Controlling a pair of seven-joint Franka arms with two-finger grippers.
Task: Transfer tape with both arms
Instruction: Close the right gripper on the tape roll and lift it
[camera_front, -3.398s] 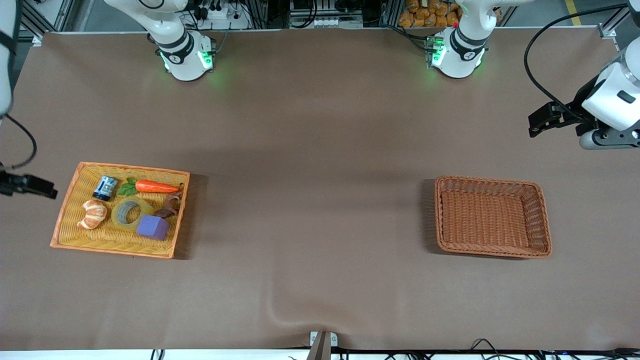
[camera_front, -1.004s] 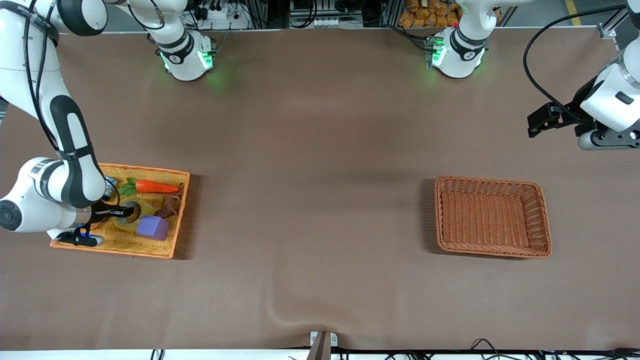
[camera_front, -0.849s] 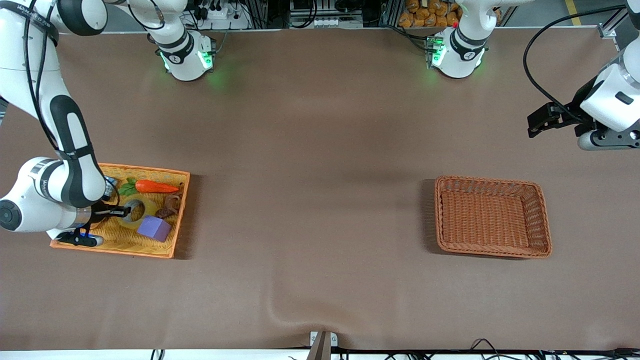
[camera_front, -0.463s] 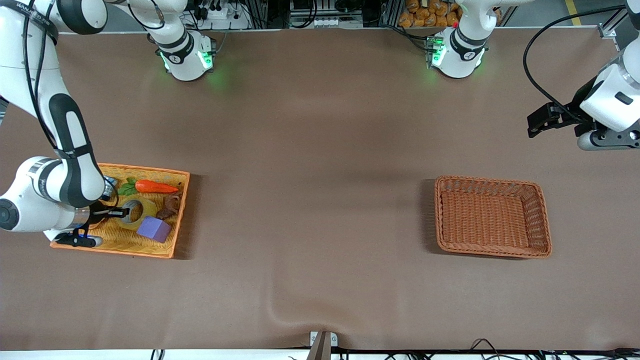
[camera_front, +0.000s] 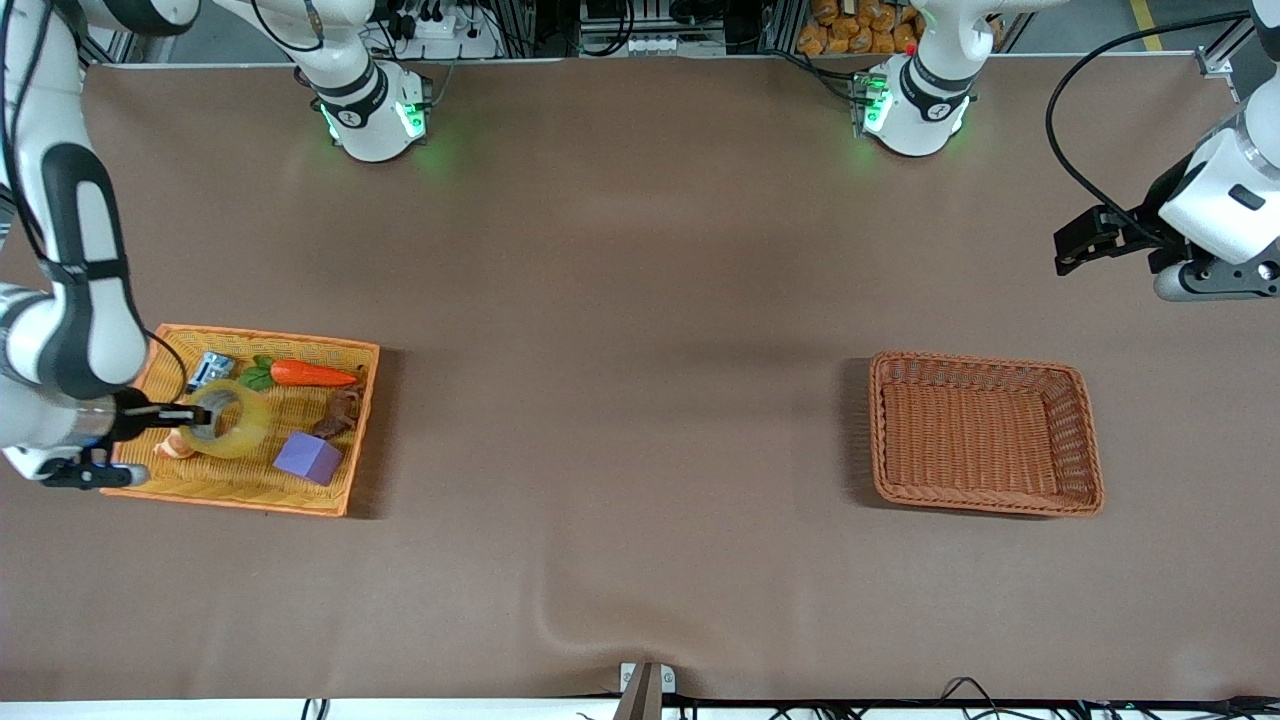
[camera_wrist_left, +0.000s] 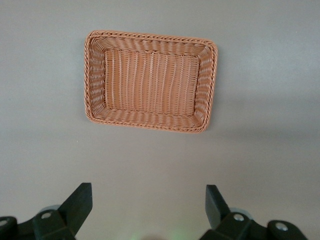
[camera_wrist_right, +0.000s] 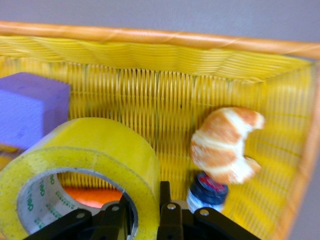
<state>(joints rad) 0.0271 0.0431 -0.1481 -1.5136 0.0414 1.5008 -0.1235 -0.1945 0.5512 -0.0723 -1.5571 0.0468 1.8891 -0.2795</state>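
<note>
My right gripper (camera_front: 192, 413) is shut on the wall of the yellowish tape roll (camera_front: 232, 420), one finger inside the grey-white core and one outside. It holds the roll lifted and tilted over the yellow tray (camera_front: 330, 348). In the right wrist view the tape (camera_wrist_right: 95, 150) fills the foreground at my right gripper (camera_wrist_right: 147, 197). My left gripper (camera_front: 1075, 245) is open and empty, waiting in the air at the left arm's end of the table; its fingers (camera_wrist_left: 80, 200) frame the brown basket (camera_wrist_left: 150, 42) below.
In the yellow tray lie a purple cube (camera_front: 307, 456), a carrot (camera_front: 312, 374), a croissant (camera_wrist_right: 225, 142), a small can (camera_front: 208, 368) and a brown piece (camera_front: 338, 412). The empty brown wicker basket (camera_front: 1080, 440) stands toward the left arm's end.
My right gripper has lifted the tape off the tray floor and drawn it toward the right arm's end of the tray. The left arm has not moved.
</note>
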